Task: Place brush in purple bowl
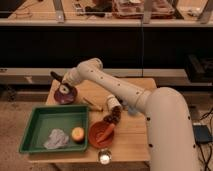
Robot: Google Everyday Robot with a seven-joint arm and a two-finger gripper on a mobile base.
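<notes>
One arm reaches over one table (135, 137), its gripper (66, 81) just above the purple bowl (65, 94) at the far left corner.

Counted largest first: one green tray (50, 120) holding one fruit (77, 133) and one crumpled cloth (56, 139), two bowls, purple and orange-red (101, 134), and one brush (56, 77) by the fingers over the purple bowl. Whether the fingers grip it cannot be told. No writing is readable.

text: none legible | labels: none | tool (66, 83): above purple bowl (65, 94)
</notes>
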